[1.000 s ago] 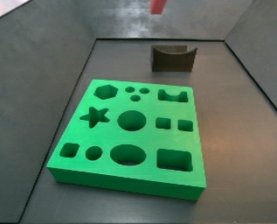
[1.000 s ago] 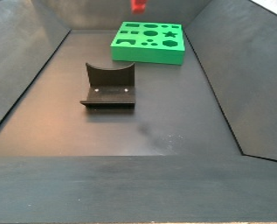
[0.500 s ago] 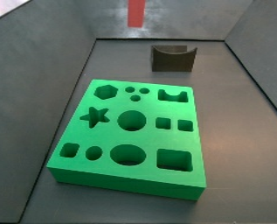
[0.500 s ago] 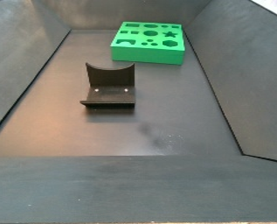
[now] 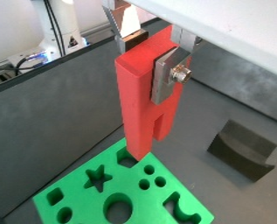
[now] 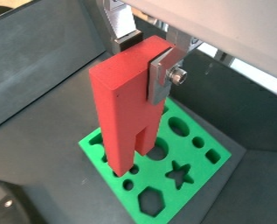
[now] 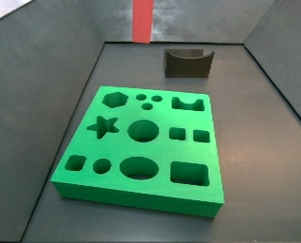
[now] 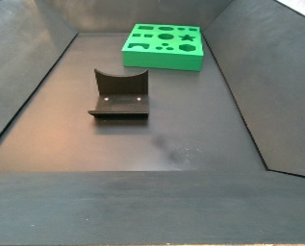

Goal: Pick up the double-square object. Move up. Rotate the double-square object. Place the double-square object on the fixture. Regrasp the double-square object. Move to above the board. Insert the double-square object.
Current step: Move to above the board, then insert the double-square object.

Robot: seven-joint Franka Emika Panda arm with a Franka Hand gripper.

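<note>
The double-square object (image 5: 143,96) is held upright high above the floor, pinched near its upper end between the silver fingers (image 5: 175,68) of the gripper (image 5: 150,52); its two prongs point downward. In both wrist views the board (image 6: 164,162) lies directly beneath the hanging prongs, while the fixture (image 5: 245,149) stands empty, well apart from the board toward the floor's far edge. In a side view only the lower part of the red block (image 7: 142,21) is seen at the top of the frame, above the floor's far edge beside the fixture (image 7: 187,62); the gripper itself is cut off there.

The step in hand is judged to be the move to above the board, the regrasp appearing done. Next, the prongs would need to be aligned over the pair of square holes (image 7: 188,135) and the block kept vertical before any descent; a slight tilt or offset could cause the prongs to catch on the hole edges.
</note>
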